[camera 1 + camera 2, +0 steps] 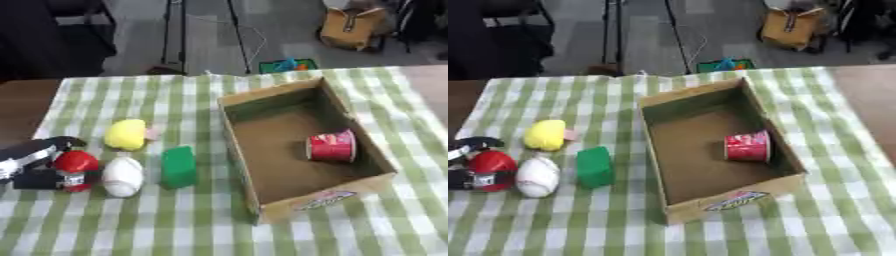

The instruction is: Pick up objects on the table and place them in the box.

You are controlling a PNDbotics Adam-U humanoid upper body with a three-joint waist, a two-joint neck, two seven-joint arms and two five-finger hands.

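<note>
My left hand (pixel 31 162) comes in at the left edge of the table (pixel 201 230), low on the green-checked cloth. Its black fingers are curled round the red ball-like thing (pixel 76 167): one runs over the top behind it, another lies under its near side, so the red thing sits pinched between them. It has a pale patch on its lower front; I cannot make out more of it. My right hand shows in neither view.

Just right of the red thing, touching or nearly so, lies the white baseball. Right of that, a small gap away, stands the green block (pixel 179 166), its long side also pointing near to far, tilted slightly to the left at the top.

Beyond the baseball sits the yellow lump (pixel 127 134), sideways-oval, with a small pink bit at its right side. It is near my fingers but apart from them.

To the right, well apart from my hand, is the cardboard box (pixel 262 200), open-topped, long axis near to far and skewed so the far end leans left. Inside, against the right wall, a red cup (pixel 332 146) lies on its side, mouth pointing right.
</note>
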